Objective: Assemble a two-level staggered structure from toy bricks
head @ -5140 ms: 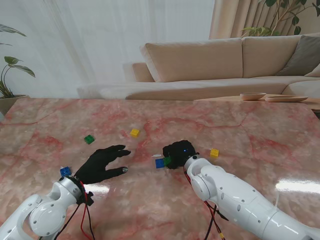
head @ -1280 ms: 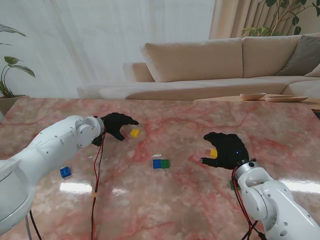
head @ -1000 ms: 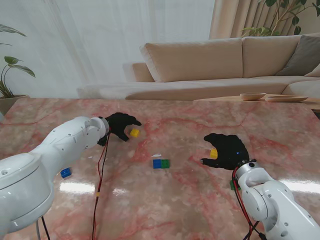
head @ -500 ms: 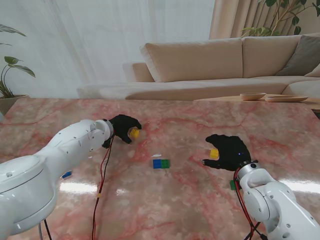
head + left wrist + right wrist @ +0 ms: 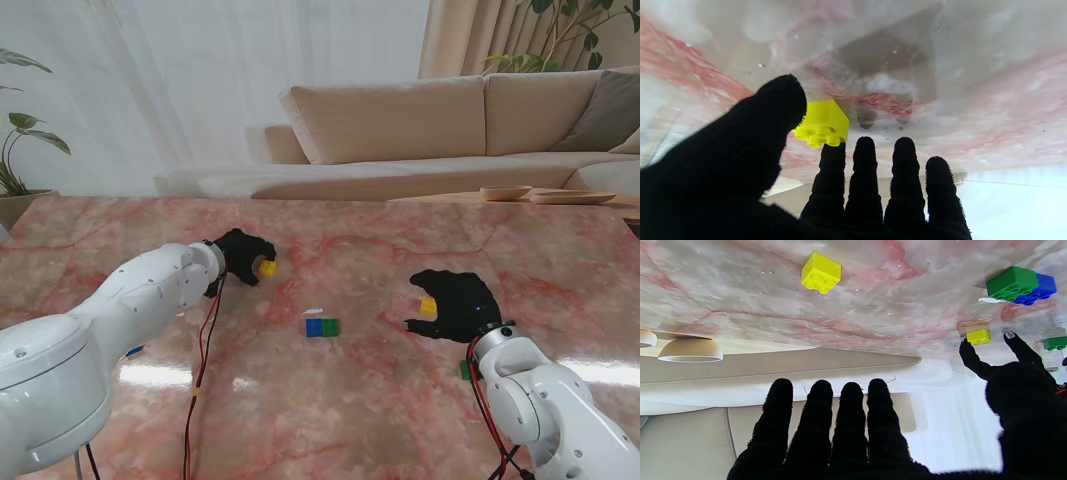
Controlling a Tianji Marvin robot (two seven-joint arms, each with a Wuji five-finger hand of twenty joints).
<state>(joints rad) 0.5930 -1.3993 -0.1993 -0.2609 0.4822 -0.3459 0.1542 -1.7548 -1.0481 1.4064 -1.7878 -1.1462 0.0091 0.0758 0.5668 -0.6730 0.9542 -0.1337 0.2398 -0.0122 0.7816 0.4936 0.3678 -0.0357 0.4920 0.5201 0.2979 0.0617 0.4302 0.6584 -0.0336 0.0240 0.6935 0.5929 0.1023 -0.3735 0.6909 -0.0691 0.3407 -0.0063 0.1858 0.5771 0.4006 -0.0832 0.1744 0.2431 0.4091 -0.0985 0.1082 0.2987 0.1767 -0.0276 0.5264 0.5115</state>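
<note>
**Q:** What is the pose of the left hand?

**A:** The left arm reaches forward across the marble table (image 5: 330,420). The left hand (image 5: 243,256) sits at the far yellow brick (image 5: 266,268). In the left wrist view the thumb (image 5: 780,100) touches one side of that brick and the index fingertip lies at its other side. The brick rests on the table; a firm pinch cannot be confirmed.

**Q:** And the right hand?

**A:** The right hand (image 5: 455,303) hovers palm-down, fingers straight and side by side, thumb apart, holding nothing. The second yellow brick (image 5: 428,307) lies on the table well below it.

**Q:** Where is the base pair?

**A:** The blue brick (image 5: 314,327) and green brick (image 5: 330,327) sit touching, side by side, between both hands.
</note>
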